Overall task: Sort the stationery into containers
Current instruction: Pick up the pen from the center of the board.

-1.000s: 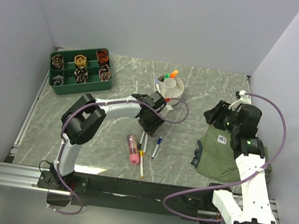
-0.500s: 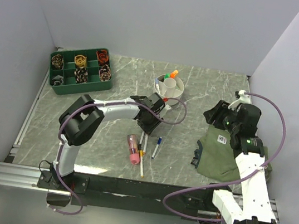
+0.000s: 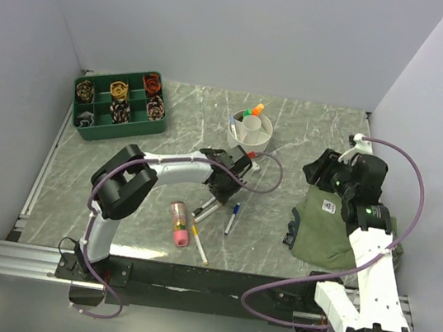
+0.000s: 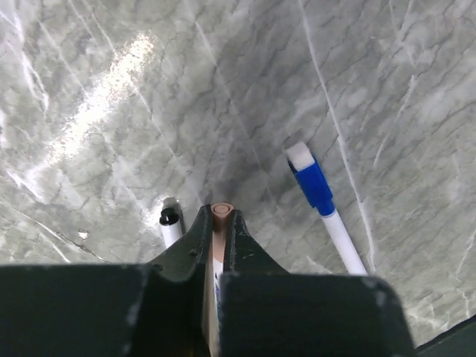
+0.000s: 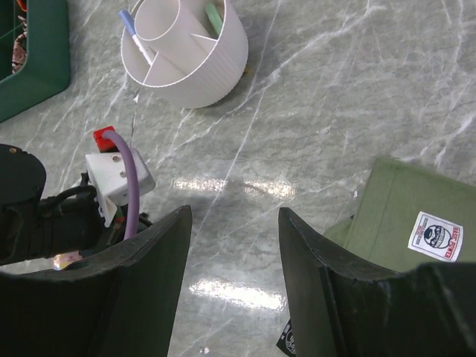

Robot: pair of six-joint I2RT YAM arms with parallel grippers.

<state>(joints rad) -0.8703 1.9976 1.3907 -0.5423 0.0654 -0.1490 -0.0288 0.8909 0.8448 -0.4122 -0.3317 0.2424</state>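
The left claw (image 4: 221,223) is clenched on a tan pen (image 4: 221,210) down at the bench (image 4: 149,89), so the pick is in hand. Next comes a lift and carry to the white bowl (image 5: 216,71). The right claw (image 5: 234,223) hangs released, holding nothing.

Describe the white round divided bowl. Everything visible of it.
The white round plastic bowl stands upright on the grey marbled table, near the middle of its far side. Its outer wall looks finely ribbed; thin inner walls run from a central round cup to the rim, forming compartments. A white pen with a blue cap leans in one; an orange-capped marker and a green-capped marker stick up at the far side.
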